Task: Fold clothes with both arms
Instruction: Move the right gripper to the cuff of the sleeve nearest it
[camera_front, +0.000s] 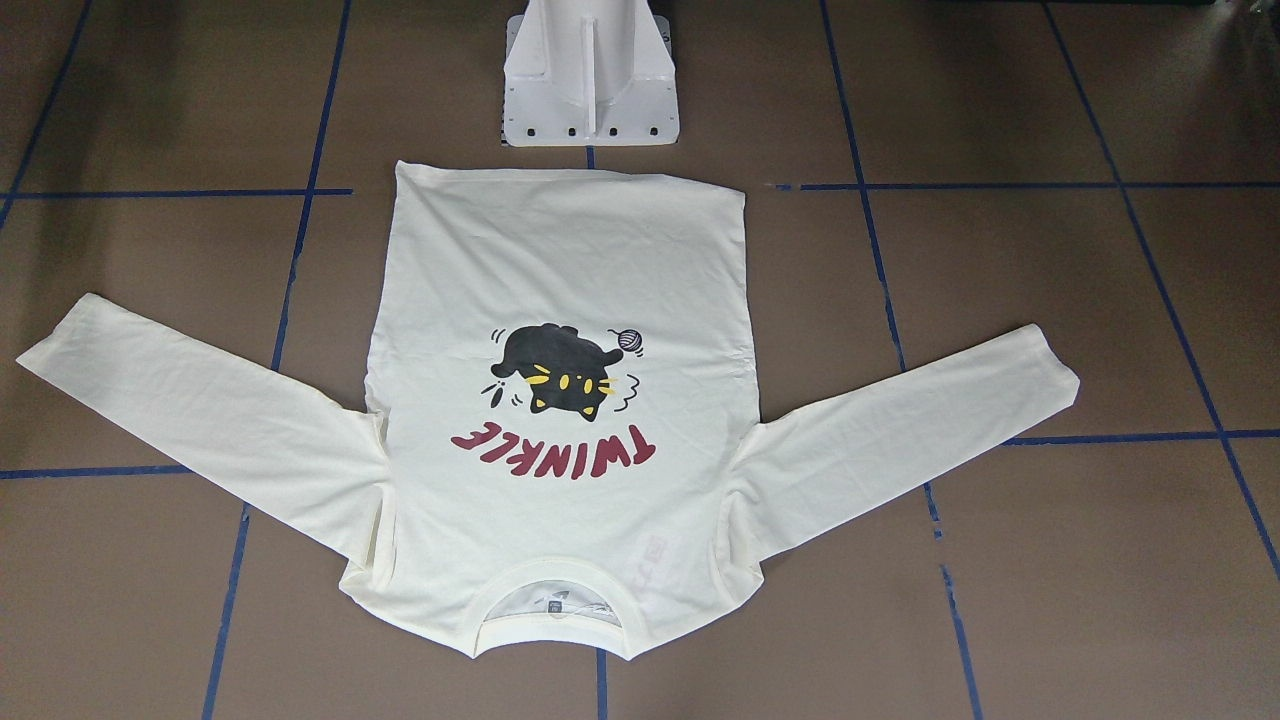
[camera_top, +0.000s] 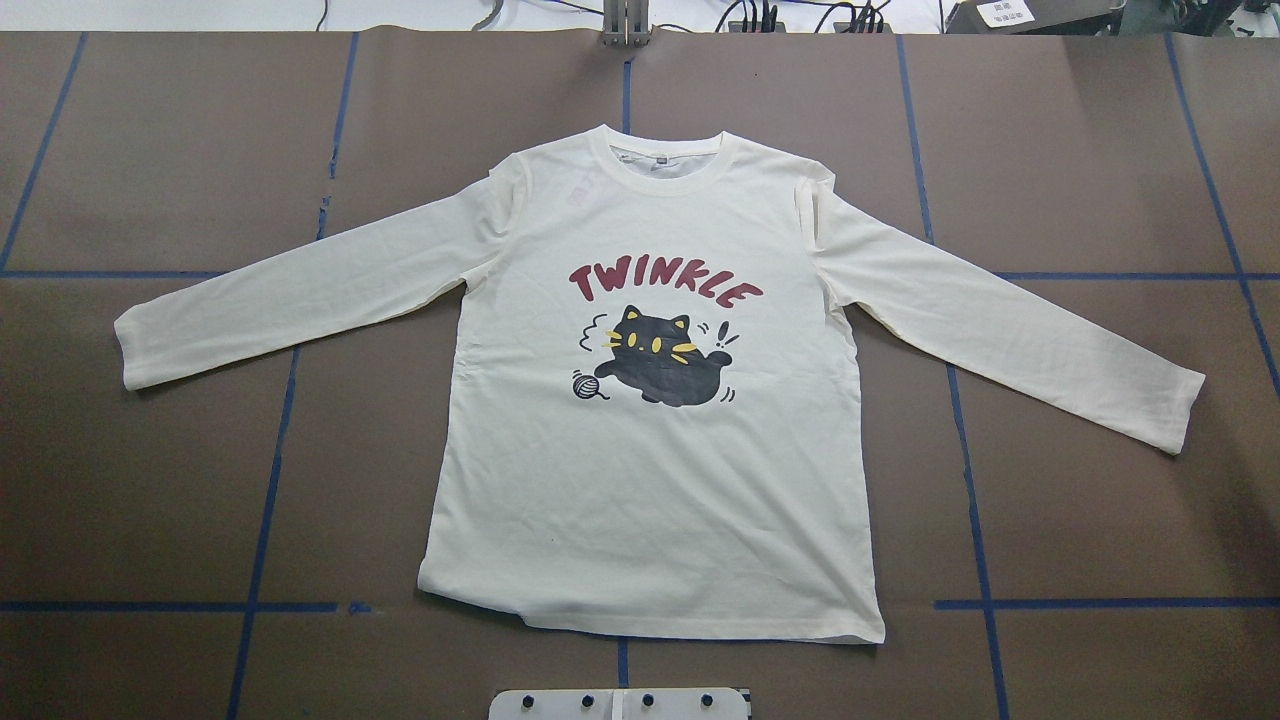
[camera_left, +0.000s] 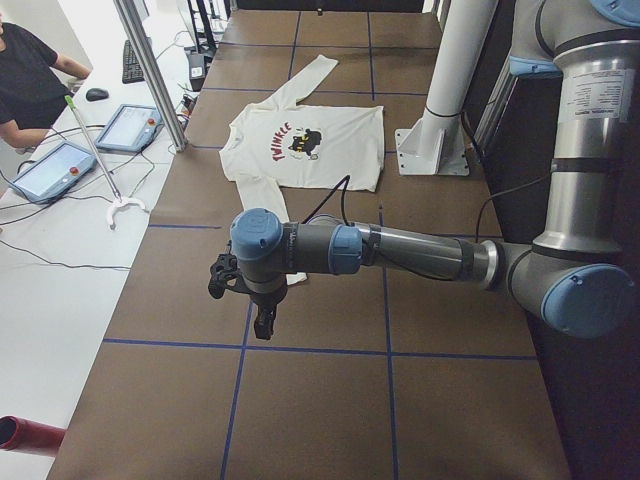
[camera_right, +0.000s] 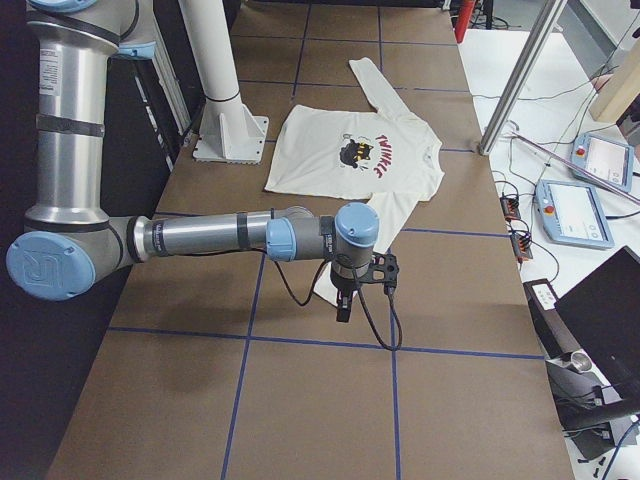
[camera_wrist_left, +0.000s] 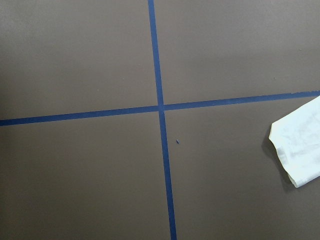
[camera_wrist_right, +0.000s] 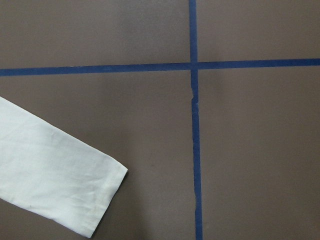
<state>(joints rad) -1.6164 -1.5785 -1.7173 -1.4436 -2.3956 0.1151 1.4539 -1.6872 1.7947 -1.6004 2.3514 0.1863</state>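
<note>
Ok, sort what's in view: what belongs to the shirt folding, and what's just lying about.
For the job:
- cream long-sleeved shirt, spread flat, print up
- left arm
- right arm

Just lying about:
- white pedestal
- tablets on the side bench
- keyboard
- mouse

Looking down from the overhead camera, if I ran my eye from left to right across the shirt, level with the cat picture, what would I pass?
first sleeve cuff → yarn ball → black cat → second sleeve cuff
</note>
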